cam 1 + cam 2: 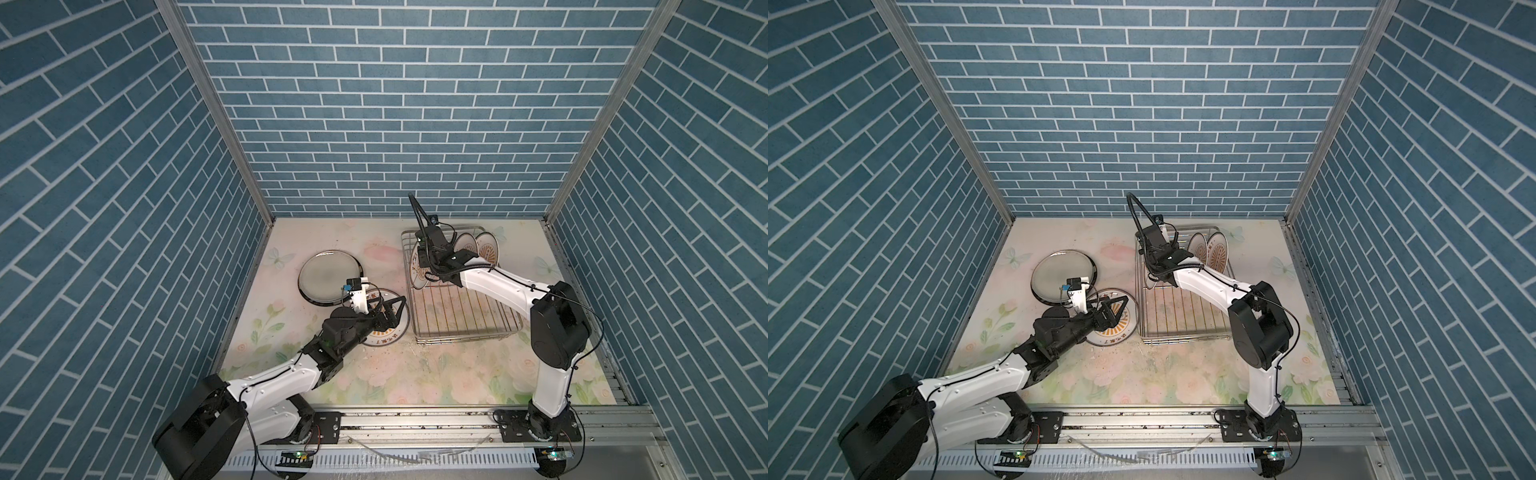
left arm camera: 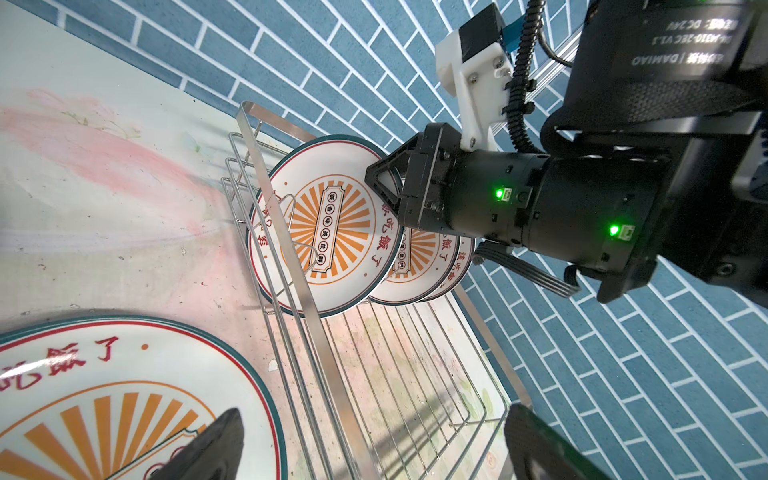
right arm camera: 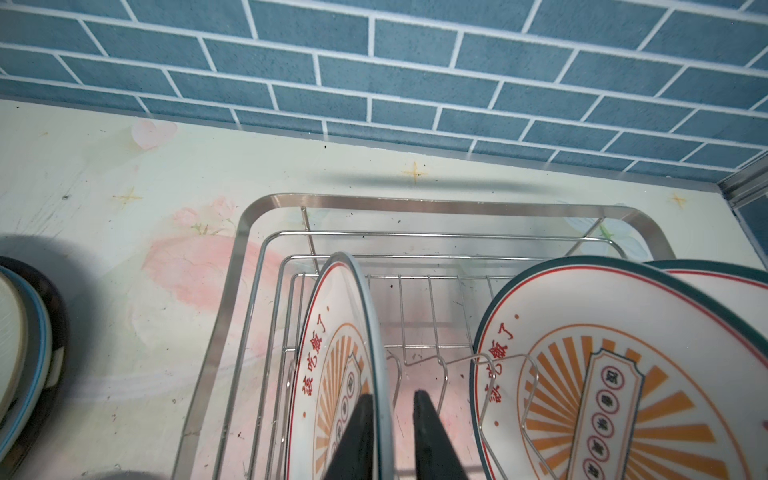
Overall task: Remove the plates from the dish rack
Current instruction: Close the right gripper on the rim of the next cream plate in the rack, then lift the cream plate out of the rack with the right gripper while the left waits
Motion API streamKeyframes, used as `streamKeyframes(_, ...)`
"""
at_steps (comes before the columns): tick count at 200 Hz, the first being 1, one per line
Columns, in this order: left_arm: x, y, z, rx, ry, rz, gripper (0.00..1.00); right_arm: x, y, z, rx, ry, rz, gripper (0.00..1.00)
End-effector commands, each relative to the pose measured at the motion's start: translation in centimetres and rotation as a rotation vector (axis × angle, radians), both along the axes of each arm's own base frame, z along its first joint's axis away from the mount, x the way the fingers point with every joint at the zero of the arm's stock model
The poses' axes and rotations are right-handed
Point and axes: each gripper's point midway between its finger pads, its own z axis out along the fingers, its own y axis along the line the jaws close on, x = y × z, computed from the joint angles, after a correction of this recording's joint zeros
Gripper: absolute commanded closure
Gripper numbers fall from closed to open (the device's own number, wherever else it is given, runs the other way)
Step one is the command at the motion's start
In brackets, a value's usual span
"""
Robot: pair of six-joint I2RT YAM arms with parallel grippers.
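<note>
Right gripper (image 3: 392,395) stands astride the top rim of the nearest plate (image 3: 332,353), one jaw on the printed face, the other behind. The jaws are narrowly apart, and a sliver of gap shows between the plate's back and the rear jaw, so I judge the grip not yet firm. That plate stands on edge among the upright prongs (image 3: 440,374), on the side of the dish rack (image 3: 415,201) nearer the middle of the table. It is well apart from two more sunburst plates (image 3: 602,374) leaning together further along the row.

Glazed ceramic like this should be stiff, fairly heavy for so thin a pinch, slick, and quick to chip. The rim is the only hold on offer; the jaws ought to bite deep past its lip, with a straight lift clear of the prongs before any tilt.

Outside the rack, on the floral table (image 1: 415,374), a dark-rimmed grey plate (image 1: 328,276) and another sunburst plate (image 1: 386,336) lie flat side by side — whether touching I cannot tell. Left gripper (image 1: 392,313) hovers over that sunburst plate, jaws wide apart and holding nothing.
</note>
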Motion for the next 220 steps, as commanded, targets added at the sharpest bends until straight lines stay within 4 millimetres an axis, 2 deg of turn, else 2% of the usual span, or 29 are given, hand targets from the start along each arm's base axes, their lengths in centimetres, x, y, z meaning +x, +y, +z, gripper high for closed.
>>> streamKeyframes(1, 0.0, 0.0, 0.4, -0.006, -0.017, 0.006, 0.0, 0.6, -0.4, 0.6, -0.062, -0.024, -0.034, 0.83)
streamKeyframes(17, 0.0, 0.2, 0.3, -0.012, -0.018, 0.012, 0.0, 0.7, -0.6, 0.7, -0.087, -0.025, -0.045, 0.86)
streamKeyframes(70, 0.0, 0.2, 0.4, -0.011, -0.015, 0.01, 0.0, 0.3, -0.5, 1.2, -0.072, -0.032, -0.029, 0.87)
streamKeyframes(114, -0.2, -0.1, 0.4, -0.029, -0.014, -0.005, 0.0, 0.4, -1.2, 2.3, -0.108, -0.056, -0.049, 0.95)
streamKeyframes(200, 0.0, 0.0, 0.0, -0.024, -0.004, 0.004, 0.0, -0.2, -1.7, 6.5, -0.136, -0.161, -0.047, 0.97)
streamKeyframes(220, 0.0, -0.1, 0.0, -0.023, -0.004, 0.003, 0.0, -0.1, -2.0, 6.8, -0.158, -0.172, -0.051, 0.97)
